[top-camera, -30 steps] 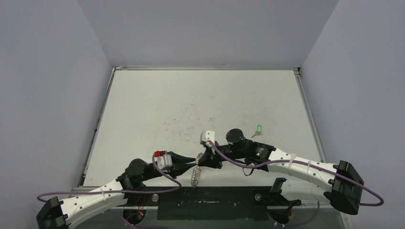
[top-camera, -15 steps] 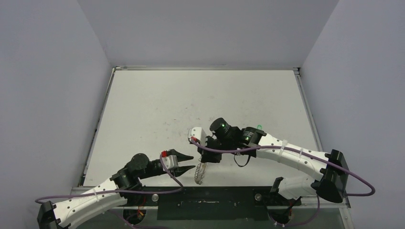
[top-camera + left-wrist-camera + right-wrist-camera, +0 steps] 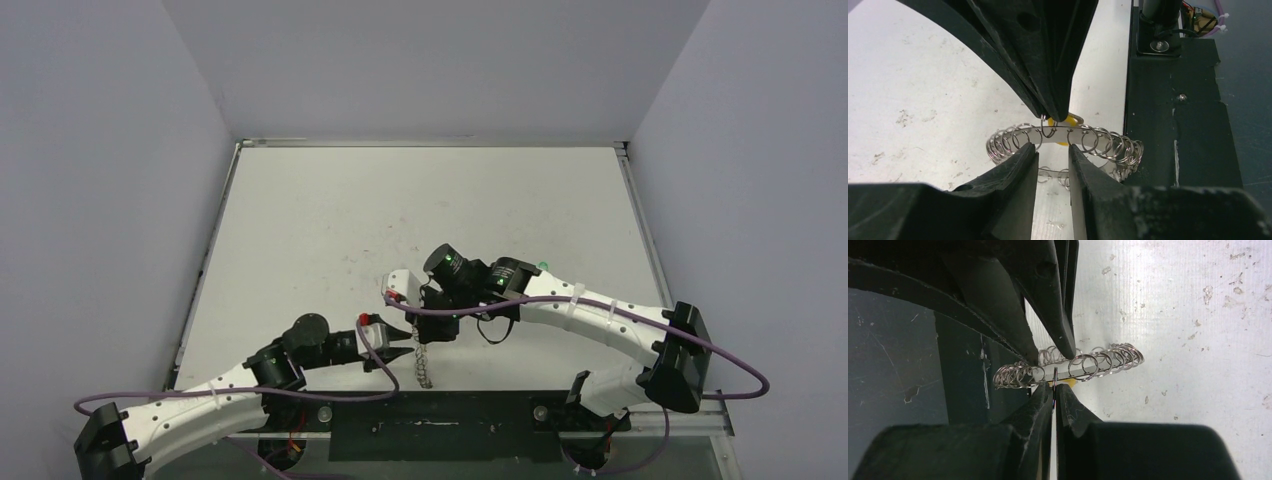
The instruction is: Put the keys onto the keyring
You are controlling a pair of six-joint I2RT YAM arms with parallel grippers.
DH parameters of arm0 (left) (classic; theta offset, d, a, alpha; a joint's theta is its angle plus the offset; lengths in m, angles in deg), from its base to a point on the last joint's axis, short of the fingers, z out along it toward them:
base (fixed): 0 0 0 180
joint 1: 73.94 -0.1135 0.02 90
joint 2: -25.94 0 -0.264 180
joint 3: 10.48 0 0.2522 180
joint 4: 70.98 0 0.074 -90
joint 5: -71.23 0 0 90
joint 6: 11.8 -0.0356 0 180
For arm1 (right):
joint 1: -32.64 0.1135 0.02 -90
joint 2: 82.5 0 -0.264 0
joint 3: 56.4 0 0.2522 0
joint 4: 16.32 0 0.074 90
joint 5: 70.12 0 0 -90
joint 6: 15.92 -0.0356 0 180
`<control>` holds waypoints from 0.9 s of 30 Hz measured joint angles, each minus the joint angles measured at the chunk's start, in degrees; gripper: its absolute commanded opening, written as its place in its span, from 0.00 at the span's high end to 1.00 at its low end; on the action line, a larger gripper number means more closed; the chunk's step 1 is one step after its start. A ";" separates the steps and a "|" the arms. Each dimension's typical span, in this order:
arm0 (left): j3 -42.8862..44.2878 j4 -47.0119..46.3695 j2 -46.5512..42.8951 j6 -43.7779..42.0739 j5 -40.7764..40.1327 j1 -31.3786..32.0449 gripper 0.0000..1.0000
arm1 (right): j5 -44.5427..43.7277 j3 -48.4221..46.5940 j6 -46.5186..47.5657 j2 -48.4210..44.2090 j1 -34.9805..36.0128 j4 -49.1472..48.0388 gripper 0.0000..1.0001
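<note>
The left gripper (image 3: pixel 1053 152) points at the keyring (image 3: pixel 1098 142), its jaws a little apart, tips just short of the band and holding nothing. The keyring hangs edge-on at the near edge of the desk (image 3: pixel 330 220), one wire loop pinched in the closed jaws of the right gripper (image 3: pixel 1054 390). The yellow key (image 3: pixel 1064 120) peeks from behind the band. Further right, the green key (image 3: pixel 541 265) just shows past the right arm.

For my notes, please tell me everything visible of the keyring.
The keyring is a flat silvery metal ring fringed with wire loops. It is lifted edge-on near the table's front edge, pinched by one loop in the shut right gripper. A yellow key head shows behind it. The open left gripper sits close by.
</note>
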State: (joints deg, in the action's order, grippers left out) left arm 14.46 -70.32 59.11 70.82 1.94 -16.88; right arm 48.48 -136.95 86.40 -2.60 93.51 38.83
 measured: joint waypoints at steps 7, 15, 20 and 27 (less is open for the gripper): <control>0.00 -2.89 -0.68 -0.37 -1.01 0.02 0.81 | 0.37 -0.04 0.13 0.24 0.11 0.02 1.00; 0.00 -6.43 1.88 -0.31 -0.17 0.02 0.82 | 0.42 -0.04 0.09 0.24 0.33 -0.15 1.00; 0.00 -7.52 4.63 -0.31 0.79 0.02 0.86 | 0.42 -0.04 0.02 0.24 0.33 -0.33 1.00; 0.00 -8.48 5.97 -0.20 1.22 0.00 1.00 | 0.42 -0.04 0.00 0.24 0.35 -0.07 1.00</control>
State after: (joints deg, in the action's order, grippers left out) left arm 14.46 -78.80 65.07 70.62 3.16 -16.88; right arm 48.89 -136.99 86.40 -2.36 93.85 38.77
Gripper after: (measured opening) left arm 0.026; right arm 0.040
